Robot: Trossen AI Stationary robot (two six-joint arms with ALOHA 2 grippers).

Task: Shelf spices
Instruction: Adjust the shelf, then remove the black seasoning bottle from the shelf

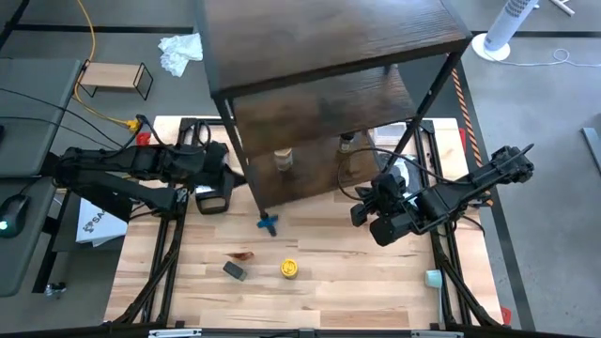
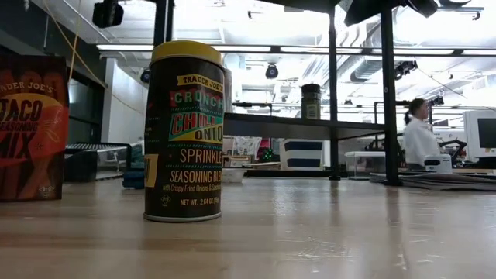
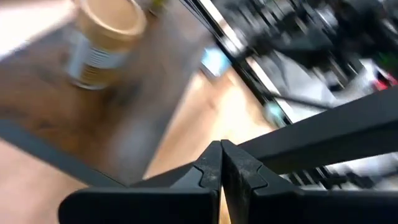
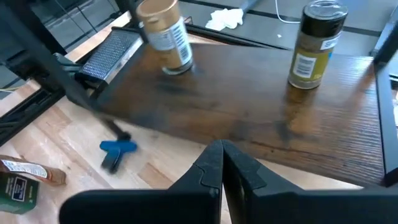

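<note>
The shelf stands at the table's far middle. On its lowest board a tan-lidded jar and a black-lidded jar stand upright on their bases. A yellow-lidded jar stands upright on the table near the front, looming large in the low view. Left of it lie a dark grey box and a reddish-brown packet. My left gripper is shut and holds nothing, at the shelf's left front leg. My right gripper is shut and holds nothing, at the shelf's right front.
A blue T-shaped piece lies by the shelf's front left leg. Beyond the table on the left are a small light-wood rack and a white crumpled cloth. A person stands far off in the room.
</note>
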